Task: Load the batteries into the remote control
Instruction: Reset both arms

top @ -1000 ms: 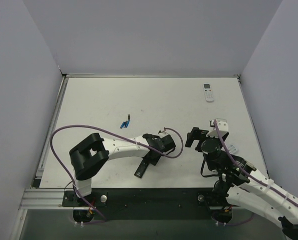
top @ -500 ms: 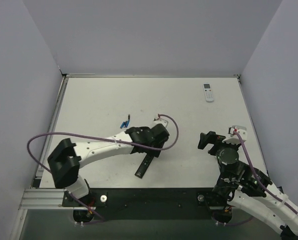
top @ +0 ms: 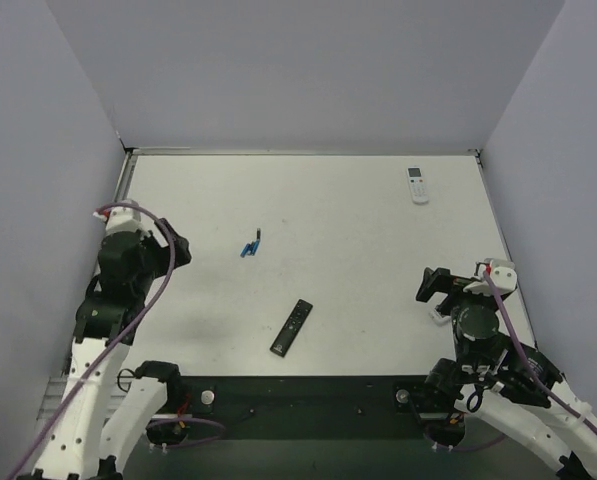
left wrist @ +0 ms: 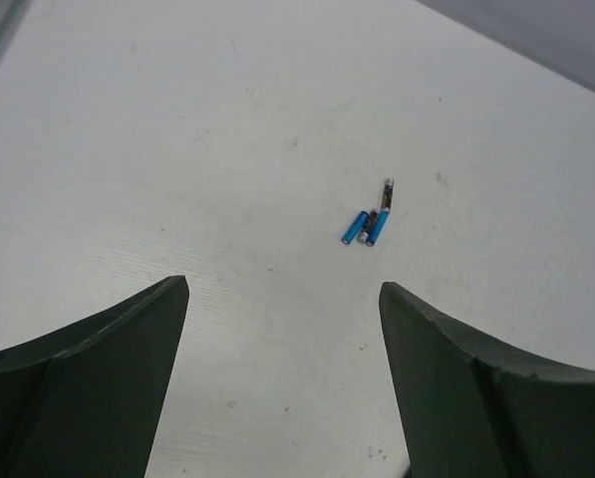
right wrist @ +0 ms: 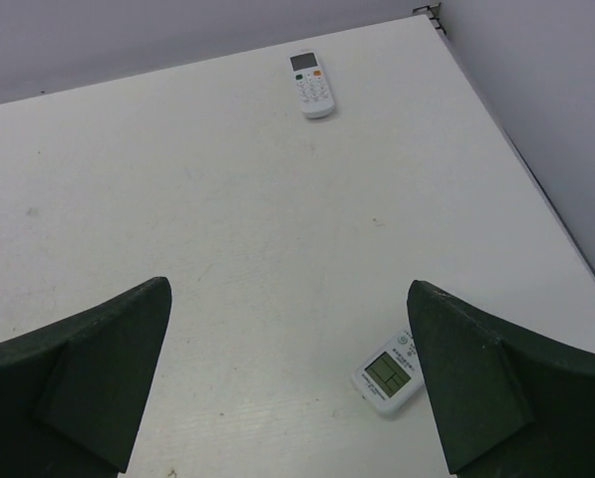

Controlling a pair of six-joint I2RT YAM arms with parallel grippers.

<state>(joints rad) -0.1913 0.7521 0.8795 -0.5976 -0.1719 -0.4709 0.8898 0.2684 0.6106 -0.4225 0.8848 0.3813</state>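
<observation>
The black remote control (top: 291, 328) lies flat on the white table (top: 318, 215), near its front edge, with nothing touching it. The batteries (top: 250, 245) lie in a small cluster further back and to the left. In the left wrist view they show as two blue cylinders and two dark ones (left wrist: 367, 226). My left gripper (top: 178, 250) hangs at the table's left side, well left of the batteries. Its jaws (left wrist: 283, 287) are open and empty. My right gripper (top: 433, 287) is at the near right, open (right wrist: 288, 286) with nothing in it.
A white remote (top: 416, 185) (right wrist: 310, 84) lies at the back right. A small white remote with a screen (right wrist: 390, 372) rests just under my right gripper. Grey walls close in the table on three sides.
My left arm swung away from above the black remote to the table's left side while its jaws opened. My right arm drew back toward the near right. The remote and batteries stayed put.
</observation>
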